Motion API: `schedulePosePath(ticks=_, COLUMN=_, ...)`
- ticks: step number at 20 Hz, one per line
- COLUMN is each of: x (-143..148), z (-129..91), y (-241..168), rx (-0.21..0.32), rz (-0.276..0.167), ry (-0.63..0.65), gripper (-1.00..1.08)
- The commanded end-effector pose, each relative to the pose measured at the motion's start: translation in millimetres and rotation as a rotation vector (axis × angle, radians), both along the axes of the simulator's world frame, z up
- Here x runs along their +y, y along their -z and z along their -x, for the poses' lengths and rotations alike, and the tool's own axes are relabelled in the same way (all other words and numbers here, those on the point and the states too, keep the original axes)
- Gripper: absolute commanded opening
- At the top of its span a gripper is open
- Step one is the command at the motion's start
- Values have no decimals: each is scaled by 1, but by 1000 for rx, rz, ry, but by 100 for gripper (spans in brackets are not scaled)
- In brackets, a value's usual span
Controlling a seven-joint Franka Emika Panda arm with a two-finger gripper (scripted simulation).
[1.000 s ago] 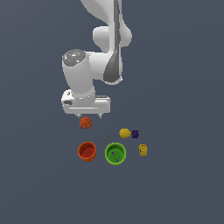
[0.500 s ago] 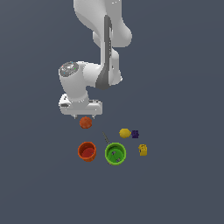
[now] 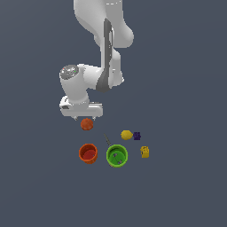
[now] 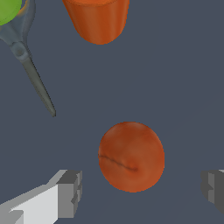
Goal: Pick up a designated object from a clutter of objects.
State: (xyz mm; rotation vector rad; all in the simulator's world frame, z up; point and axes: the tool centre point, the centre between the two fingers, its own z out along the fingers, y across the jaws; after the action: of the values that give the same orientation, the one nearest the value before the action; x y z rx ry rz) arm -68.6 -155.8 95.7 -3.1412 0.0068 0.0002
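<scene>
The designated object, a mottled orange-red ball (image 3: 87, 124) (image 4: 131, 156), rests on the grey floor apart from the rest of the clutter of objects. My gripper (image 3: 82, 117) (image 4: 142, 189) hangs just above it, open. In the wrist view the two grey fingertips (image 4: 70, 192) stand wide on either side of the ball and touch nothing. The ball lies a little off the line between them, closer to one finger than the other.
In the exterior view an orange-red cup (image 3: 88, 153) (image 4: 97, 19) and a green cup (image 3: 117, 156) (image 4: 8, 8) stand below the ball. A pair of grey scissors, a yellow lemon (image 3: 127, 135), a purple piece (image 3: 137, 135) and a yellow block (image 3: 144, 152) lie toward the exterior view's right.
The hand has dropped lower over the ball and shifted slightly toward the exterior view's left. The upper arm has swung left too. None of the objects has moved.
</scene>
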Motion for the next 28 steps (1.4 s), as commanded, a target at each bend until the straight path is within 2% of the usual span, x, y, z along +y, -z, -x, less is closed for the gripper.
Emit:
schedulePosePath(ticks=1, x=0, z=0, y=5, rx=1, rz=0, ry=0, gripper=100)
schedulePosePath(ticks=9, x=0, z=2, y=39, rx=0, rz=0, ry=0, gripper=100)
schedulePosePath(ticks=15, x=-1, z=2, y=49, rx=0, rz=1, ry=0, gripper=100)
schedulePosePath(ticks=16, x=-1, z=2, y=49, rx=0, rz=1, ry=0, gripper=-100)
schedulePosePath(ticks=28, x=-1, z=2, y=47, rx=-1, rz=1, ry=1, gripper=-100)
